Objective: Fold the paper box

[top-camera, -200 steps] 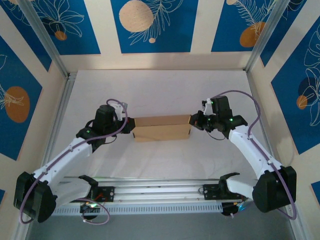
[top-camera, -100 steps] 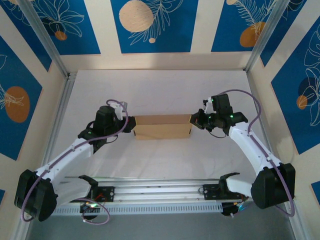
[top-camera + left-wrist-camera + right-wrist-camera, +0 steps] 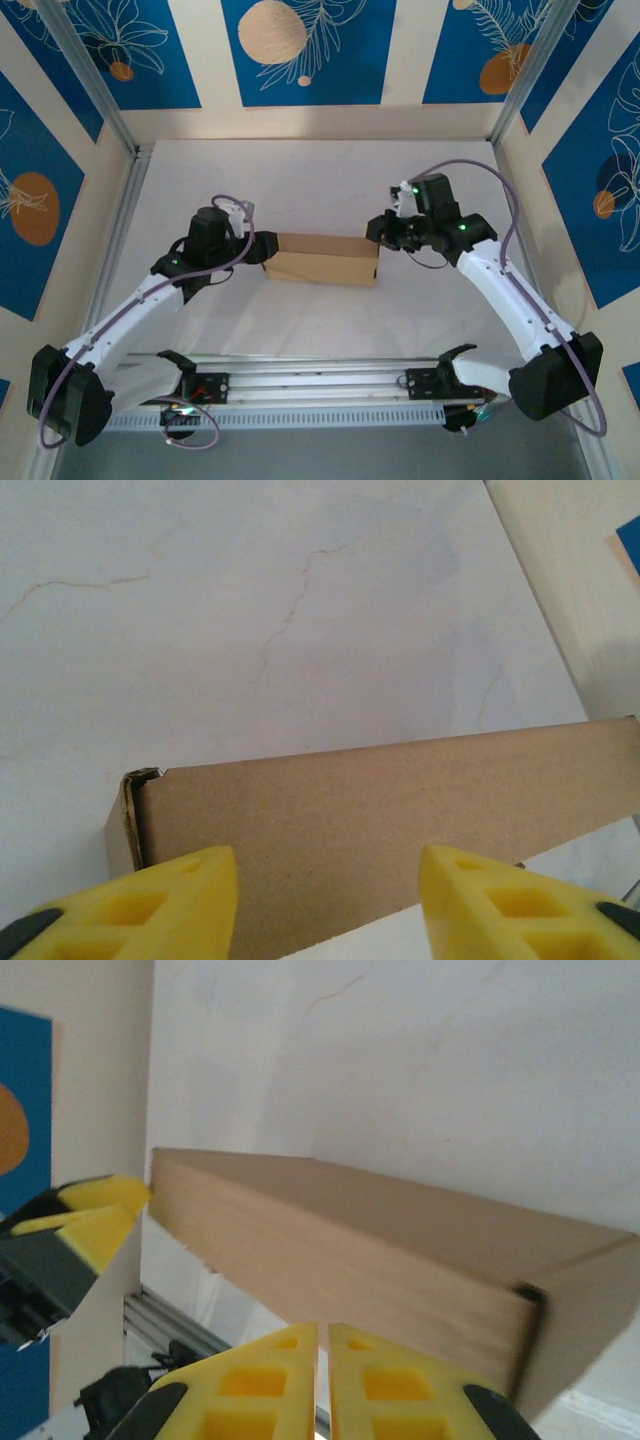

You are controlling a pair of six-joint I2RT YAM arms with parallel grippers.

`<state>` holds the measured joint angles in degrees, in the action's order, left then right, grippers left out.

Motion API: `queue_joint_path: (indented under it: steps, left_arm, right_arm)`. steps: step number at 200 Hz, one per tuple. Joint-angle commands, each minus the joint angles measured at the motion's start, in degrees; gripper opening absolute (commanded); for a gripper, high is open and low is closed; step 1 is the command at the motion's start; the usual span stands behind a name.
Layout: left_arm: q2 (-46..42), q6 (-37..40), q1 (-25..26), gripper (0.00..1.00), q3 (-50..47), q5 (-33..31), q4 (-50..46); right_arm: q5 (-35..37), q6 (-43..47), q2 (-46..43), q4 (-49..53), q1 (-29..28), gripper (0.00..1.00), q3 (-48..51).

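Note:
The paper box [image 3: 320, 258] is an open-topped, long brown cardboard box lying on the white table, slightly skewed. My left gripper [image 3: 262, 250] is at its left end, open. In the left wrist view the yellow fingers [image 3: 170, 895] stand wide apart in front of the box's face [image 3: 380, 810], and nothing is gripped between them. My right gripper [image 3: 375, 232] hovers by the box's right end, shut with only a hairline gap. In the right wrist view the gripper [image 3: 323, 1345] sits over the long side of the box [image 3: 350, 1250] and holds nothing.
White table surface [image 3: 320, 180] surrounds the box. An aluminium rail [image 3: 320, 385] runs along the near edge between the arm bases. Frame posts and patterned walls close in the left, right and back sides.
My left gripper has opened and let go of the box's left end. The right gripper has come off the right end and moved slightly back and left. The box now lies a little skewed.

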<state>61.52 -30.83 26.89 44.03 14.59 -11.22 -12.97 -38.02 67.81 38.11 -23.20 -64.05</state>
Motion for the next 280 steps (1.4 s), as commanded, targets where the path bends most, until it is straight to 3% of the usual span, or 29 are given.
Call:
queue_joint_path:
  steps: [1,63,108,143,194,229,253,280]
  left_arm:
    - [-1.61,1.25,0.17,0.57,0.61,0.51,-2.54]
    - [-2.97,-5.52,0.15,0.59,-3.94,5.26,3.96]
    - [-6.71,-5.13,0.17,0.60,-4.10,4.96,3.39]
    - [-9.13,-4.68,0.15,0.63,-1.71,4.62,0.85]
    - [-12.29,-1.25,-0.02,0.65,2.89,2.21,-4.10]
    - [-11.04,-1.64,-0.07,0.65,2.69,-0.01,-6.24]
    - [-8.50,-2.23,-0.09,0.65,0.51,-4.30,-9.57]
    - [-4.36,-4.04,-0.26,0.68,-3.44,-6.38,-9.92]
  right_arm:
    - [4.39,0.65,2.65,1.44,-4.81,0.13,-3.55]
    - [13.22,-1.82,12.96,-3.01,-16.38,0.09,-6.92]
    - [16.09,0.37,17.74,-3.49,-19.01,0.08,-5.50]
    - [19.94,0.26,16.02,-3.26,-23.46,0.08,-1.65]
    - [31.09,-2.86,9.08,-4.47,-33.03,0.06,5.60]
    - [30.08,-4.86,10.23,-5.51,-33.39,0.05,7.88]
    - [28.64,-4.61,10.94,-4.62,-33.42,0.12,6.94]
    - [26.73,-3.20,8.19,-2.64,-28.30,0.34,7.63]
